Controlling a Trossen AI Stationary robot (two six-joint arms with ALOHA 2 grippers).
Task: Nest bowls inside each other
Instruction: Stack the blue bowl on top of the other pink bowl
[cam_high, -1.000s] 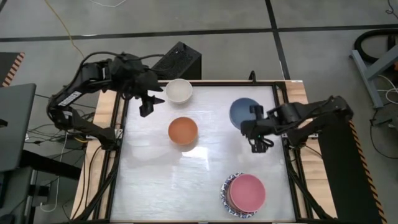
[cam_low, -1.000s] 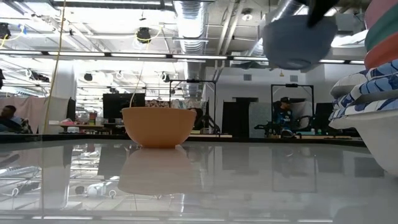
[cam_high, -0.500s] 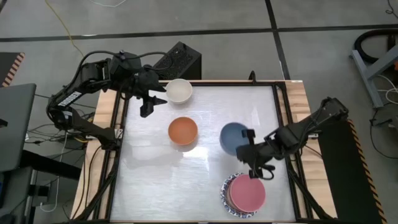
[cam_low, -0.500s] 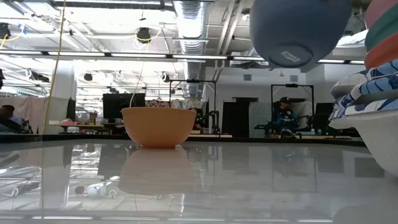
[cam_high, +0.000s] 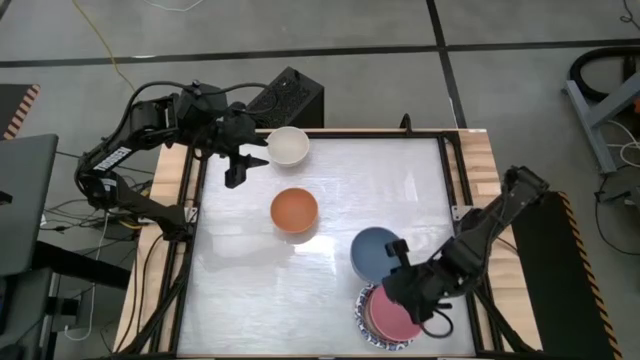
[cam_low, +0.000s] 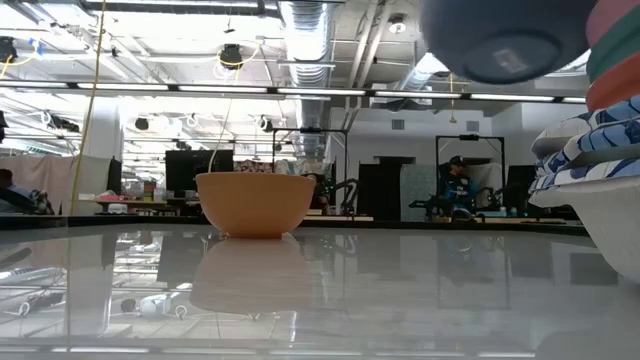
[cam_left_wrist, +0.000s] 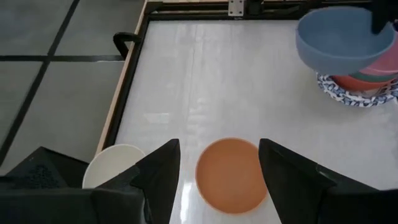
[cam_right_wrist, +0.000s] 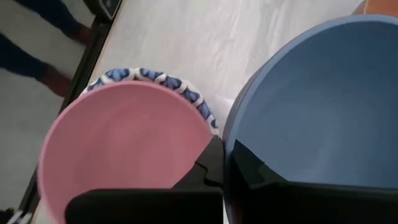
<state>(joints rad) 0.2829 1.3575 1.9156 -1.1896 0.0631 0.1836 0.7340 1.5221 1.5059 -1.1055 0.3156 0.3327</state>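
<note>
Bowls are what we have spread over the white tabletop (cam_high: 250, 290). Our right claw (cam_high: 398, 262) is clamped on the rim of the blue bowl (cam_high: 374, 252), one finger inside the wall and one outside as the right wrist view shows, and the bowl hangs clear of the surface, seen from below in the low view at the upper right. It sits just beside the stack of bowls (cam_high: 372, 318) at the near right of the tabletop, slightly to the far left of it, with its edge overlapping the stack's rim from above. That stack has a pink bowl (cam_right_wrist: 118, 143) on top and a blue-and-white patterned rim (cam_right_wrist: 152, 79) showing beneath.

Our left claw (cam_high: 236, 170) hovers at the far left of the tabletop with its fingers spread and nothing between them. The cream-white bowl (cam_high: 288, 145) stands just to its right at the far edge, and the orange bowl (cam_high: 294, 210) rests near the middle, well apart from the blue one
</note>
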